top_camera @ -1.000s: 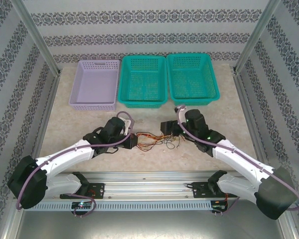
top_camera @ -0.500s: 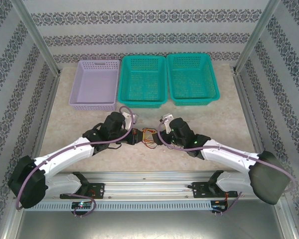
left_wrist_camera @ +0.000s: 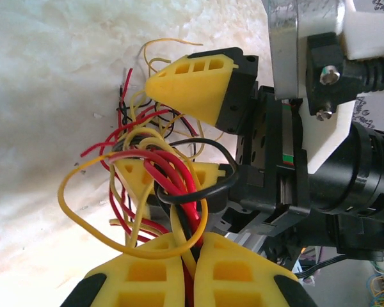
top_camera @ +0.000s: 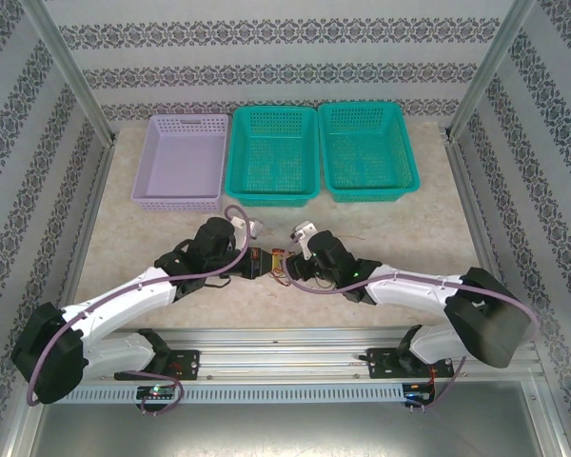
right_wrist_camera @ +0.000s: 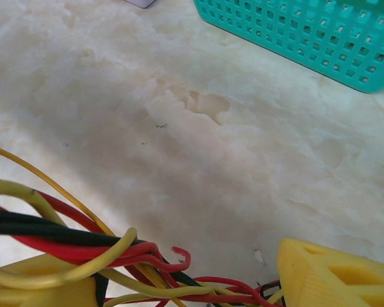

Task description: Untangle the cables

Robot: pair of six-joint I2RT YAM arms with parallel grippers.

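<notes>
The cables point(top_camera: 279, 259) are a small tangle of thin red, yellow and black wires held up above the table, between the two grippers. My left gripper point(top_camera: 260, 262) is shut on a bunch of them; in the left wrist view its yellow fingers point(left_wrist_camera: 147, 275) pinch red, black and yellow strands point(left_wrist_camera: 179, 185). My right gripper point(top_camera: 290, 267) faces it from the right, open. Its two yellow fingers point(left_wrist_camera: 192, 83) stand far apart around the tangle. In the right wrist view the wires point(right_wrist_camera: 115, 249) loop across the gap between its fingertips point(right_wrist_camera: 336, 275).
A lilac basket point(top_camera: 181, 162) and two teal baskets point(top_camera: 273, 152) point(top_camera: 366, 148) stand in a row at the back of the table. A corner of a teal basket point(right_wrist_camera: 307, 32) lies ahead of the right gripper. The two arms nearly touch at mid-table.
The right arm has swung left and now meets the left gripper at the tangle. The wires, spread out a second ago, are bunched between the two grippers. The left gripper stays shut.
</notes>
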